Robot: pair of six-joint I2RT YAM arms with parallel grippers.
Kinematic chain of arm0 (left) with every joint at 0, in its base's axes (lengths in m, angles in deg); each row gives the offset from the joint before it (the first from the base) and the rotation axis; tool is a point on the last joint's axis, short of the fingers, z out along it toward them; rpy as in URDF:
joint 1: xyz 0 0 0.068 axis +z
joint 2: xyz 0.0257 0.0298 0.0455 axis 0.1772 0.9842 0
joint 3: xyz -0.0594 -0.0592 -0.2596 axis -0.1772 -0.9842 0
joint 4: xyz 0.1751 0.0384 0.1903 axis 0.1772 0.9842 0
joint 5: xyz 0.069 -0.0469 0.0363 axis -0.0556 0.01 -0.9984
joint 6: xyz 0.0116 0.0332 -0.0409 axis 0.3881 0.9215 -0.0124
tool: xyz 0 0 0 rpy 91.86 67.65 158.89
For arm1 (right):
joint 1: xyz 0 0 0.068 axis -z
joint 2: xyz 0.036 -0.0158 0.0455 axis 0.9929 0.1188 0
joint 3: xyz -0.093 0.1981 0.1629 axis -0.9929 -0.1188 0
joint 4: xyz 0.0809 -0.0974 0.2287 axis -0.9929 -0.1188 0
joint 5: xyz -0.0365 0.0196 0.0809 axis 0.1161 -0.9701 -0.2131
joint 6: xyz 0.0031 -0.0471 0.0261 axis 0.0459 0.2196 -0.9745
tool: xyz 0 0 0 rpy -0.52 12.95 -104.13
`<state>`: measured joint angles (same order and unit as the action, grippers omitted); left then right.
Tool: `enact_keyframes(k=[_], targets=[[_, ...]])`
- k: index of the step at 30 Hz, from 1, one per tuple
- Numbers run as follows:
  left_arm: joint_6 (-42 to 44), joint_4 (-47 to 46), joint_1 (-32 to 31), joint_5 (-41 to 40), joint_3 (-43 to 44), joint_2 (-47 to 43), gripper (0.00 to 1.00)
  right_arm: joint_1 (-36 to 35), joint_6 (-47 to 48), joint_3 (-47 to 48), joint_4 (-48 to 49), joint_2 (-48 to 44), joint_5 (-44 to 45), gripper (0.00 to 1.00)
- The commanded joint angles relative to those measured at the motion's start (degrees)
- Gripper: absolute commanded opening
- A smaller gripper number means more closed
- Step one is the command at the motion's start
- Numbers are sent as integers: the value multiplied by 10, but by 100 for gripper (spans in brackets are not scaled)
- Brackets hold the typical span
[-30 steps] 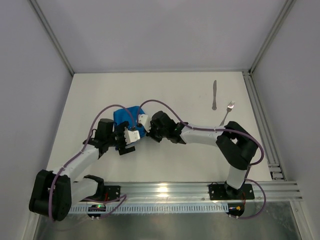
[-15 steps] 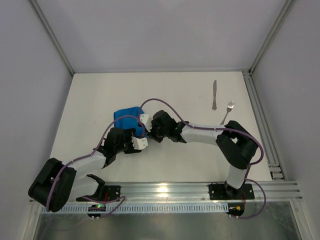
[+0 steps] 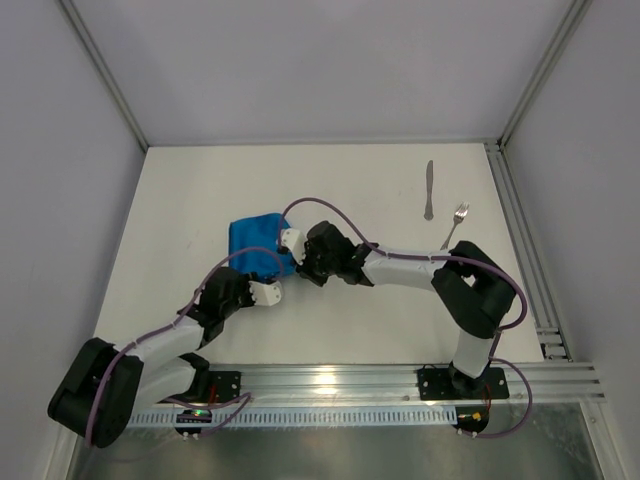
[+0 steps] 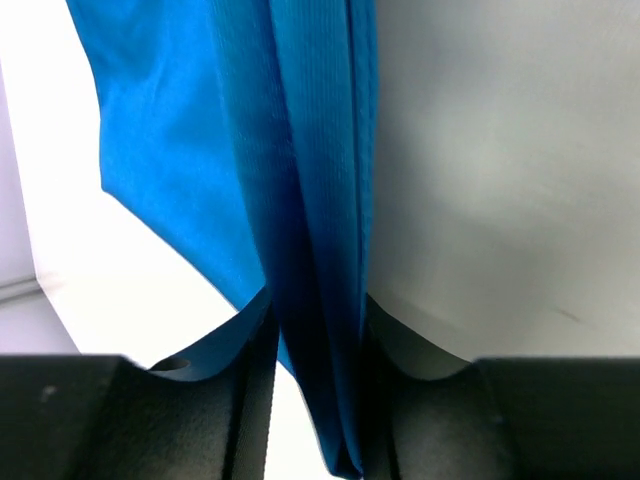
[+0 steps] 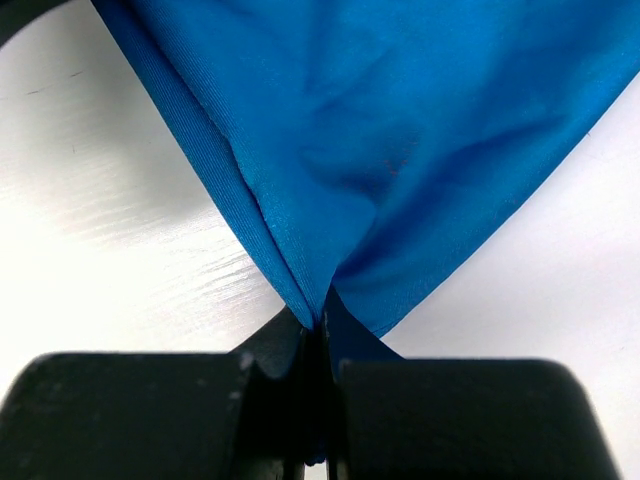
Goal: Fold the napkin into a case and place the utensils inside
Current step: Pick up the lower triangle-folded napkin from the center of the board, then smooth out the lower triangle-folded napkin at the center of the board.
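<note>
Nearest you, the left gripper [image 4: 315,410] is clamping a thick bunch of folds at the near edge of the napkin [image 4: 190,140]. Its wrist camera is showing you blue cloth filling the whole gap and pressing against both black fingers [image 4: 250,400]. The overhead camera is not showing that contact, only the gripper's white bracket sitting at the cloth's near right corner.

Just beyond, the right gripper [image 5: 322,345] is pinching the napkin's right edge. Its jaws are standing almost together, with a thin double layer of cloth fanning out from them. From above you are seeing what neither wrist camera gives: the napkin is lying as a rumpled, roughly squarish bundle left of centre on the white table [image 3: 350,180].

Farther back and well apart to the right, the fork [image 3: 456,224] and then the knife [image 3: 429,190] are lying bare on the table.
</note>
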<state>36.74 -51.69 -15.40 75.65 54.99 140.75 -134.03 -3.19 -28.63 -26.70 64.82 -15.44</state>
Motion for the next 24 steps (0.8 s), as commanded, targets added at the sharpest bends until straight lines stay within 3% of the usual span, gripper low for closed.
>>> enact_keyframes(k=[1, 6, 7, 12, 19, 24], targets=[[-4, 15, 15, -22, 6, -8, 32, 3, 3, -3, 7, -18, -4, 4], [-4, 50, 28, -15, 30, -5, 13, 3, 6, -4, 8, -24, -2, 4], [-5, 55, 30, -16, 40, -4, 1, 4, 8, -3, 7, -25, -1, 4], [-43, 132, 50, -4, 125, -10, 0, 16, 9, 43, -74, -45, 0, 4], [-38, 576, 64, 91, 404, -23, 0, 21, 94, 163, -335, -113, 36, 4], [21, 772, 64, 110, 569, -48, 0, 19, 130, 273, -500, -157, -21, 4]])
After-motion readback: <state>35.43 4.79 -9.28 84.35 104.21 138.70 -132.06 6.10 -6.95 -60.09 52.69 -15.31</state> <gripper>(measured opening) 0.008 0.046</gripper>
